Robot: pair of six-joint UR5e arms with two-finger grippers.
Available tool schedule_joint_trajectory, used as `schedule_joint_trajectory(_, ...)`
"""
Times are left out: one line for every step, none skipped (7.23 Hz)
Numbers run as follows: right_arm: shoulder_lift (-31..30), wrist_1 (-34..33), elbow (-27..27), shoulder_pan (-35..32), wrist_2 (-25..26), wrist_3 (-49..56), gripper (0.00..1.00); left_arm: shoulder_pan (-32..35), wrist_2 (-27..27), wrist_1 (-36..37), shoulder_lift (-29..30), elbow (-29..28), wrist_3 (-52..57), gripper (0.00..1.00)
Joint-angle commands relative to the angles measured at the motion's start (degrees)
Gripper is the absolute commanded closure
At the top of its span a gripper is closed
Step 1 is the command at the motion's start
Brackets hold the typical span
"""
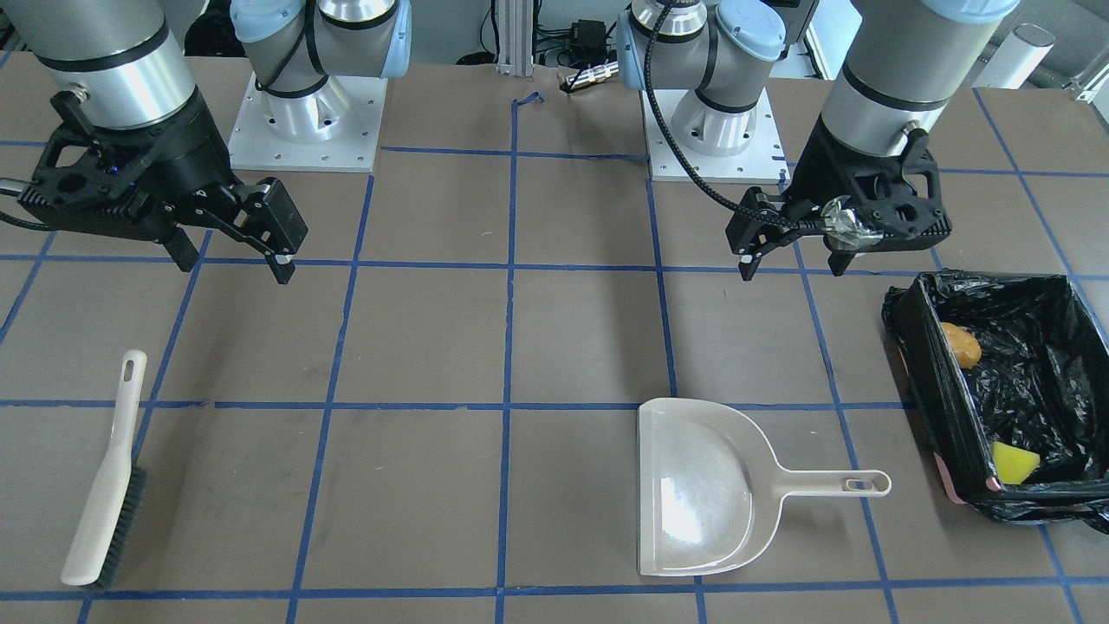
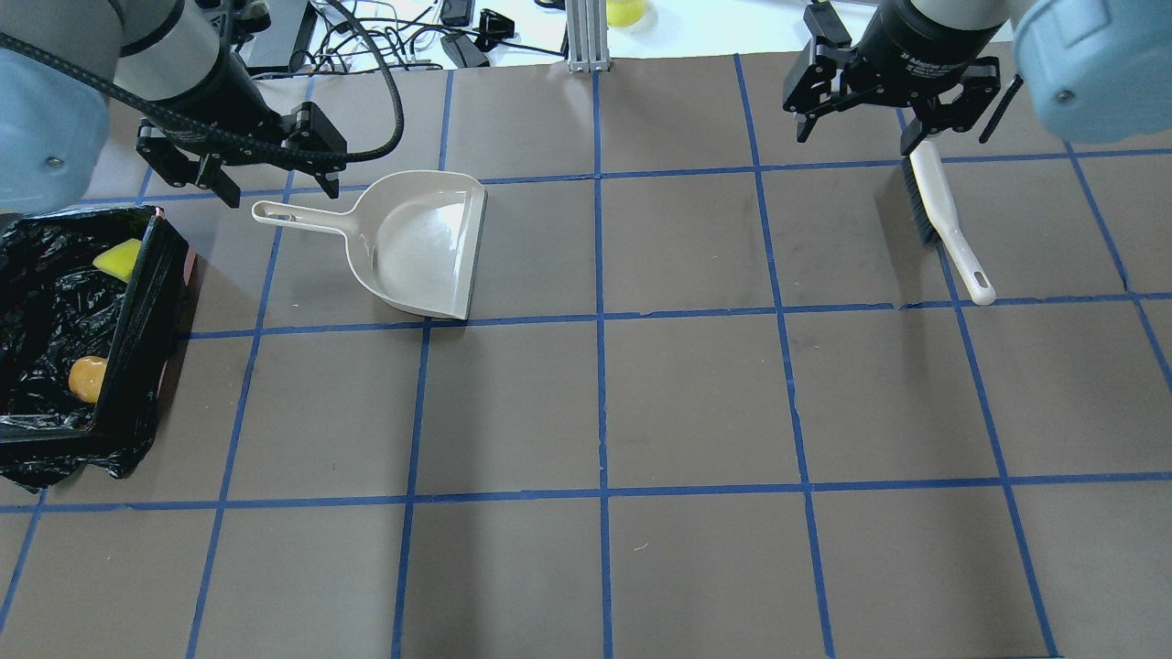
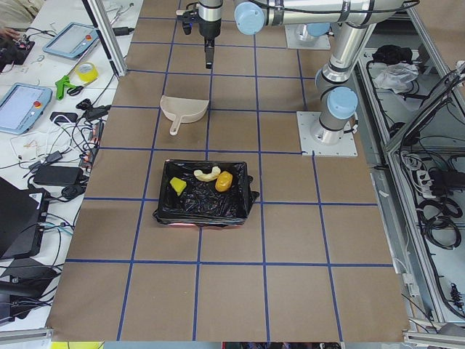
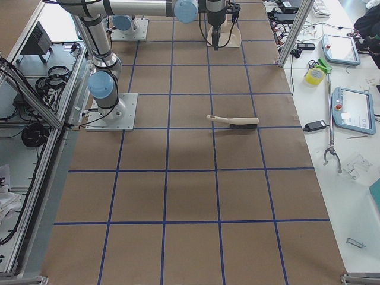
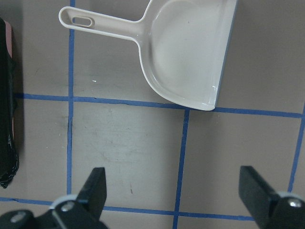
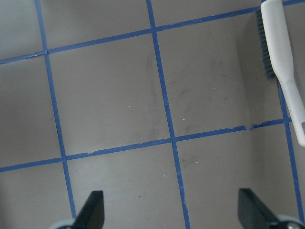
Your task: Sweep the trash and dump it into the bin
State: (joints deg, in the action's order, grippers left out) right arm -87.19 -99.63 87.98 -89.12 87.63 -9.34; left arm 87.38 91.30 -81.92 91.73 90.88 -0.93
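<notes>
Left and right jaws both hang wide above the table (image 1: pixel 416 347); the trash (image 3: pixel 224 181) lies inside the bin (image 2: pixel 137 311).

beige plastic dustpan (image 1: pixel 702 485): flat on table | white-handled, dark-bristled hand brush (image 1: pixel 108 472): lying flat, well apart from dustpan | brown table surface with blue tape grid (image 1: pixel 416 347)

One golden-brown oval bread roll (image 3: pixel 224 181), one curved tan half ring (image 3: pixel 206 174) and one yellow-green wedge (image 3: pixel 177 186) make three pieces. There is one black-bag-lined rectangular bin (image 3: pixel 207 209), one beige plastic dustpan (image 1: pixel 702 490), one beige dark-bristled brush (image 1: pixel 104 485), and two black grippers: left gripper (image 1: pixel 791 265), right gripper (image 1: pixel 234 265).
</notes>
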Motion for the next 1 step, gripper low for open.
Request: schedule_joint_trajectory(0.0,0.1,0.0,0.0,0.0,0.0,0.0,0.9,-0.2,0.2,-0.2,0.4,0.5,0.0)
